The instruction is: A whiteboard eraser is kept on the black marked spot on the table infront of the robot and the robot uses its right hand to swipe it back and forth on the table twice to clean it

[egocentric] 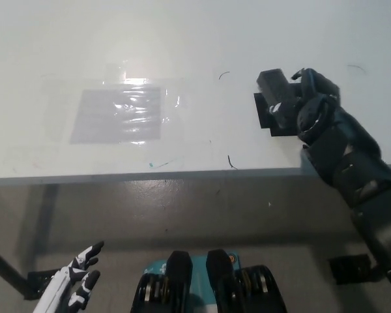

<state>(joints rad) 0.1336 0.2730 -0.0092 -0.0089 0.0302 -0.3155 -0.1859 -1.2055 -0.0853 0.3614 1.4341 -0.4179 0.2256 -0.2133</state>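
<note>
A white surface (182,39) fills the upper half of the frame, its front edge running straight across just below the middle. It is glossy and catches a bright glare at upper left of centre, where a clear taped sheet over a grey rectangle (119,115) lies flat. A few thin dark pen squiggles (231,162) are scattered near the front edge and toward the upper right.

At the right of the frame, a black marked spot (268,120) shows on the surface. The eraser (274,83), a dark block, sits at the upper part of that spot, slightly tilted. The black right hand (306,104) reaches in from the lower right and its fingers (313,81) are curled around the eraser's right end, grasping it.

Below the surface's edge lies a grey floor (182,208), mottled and dull. A dark table leg (6,274) slants in at lower left and a dark foot plate (348,267) sits at lower right. The white left hand (75,280) rests low at the bottom left, off the surface, holding nothing, its fingers spread loosely apart.
</note>
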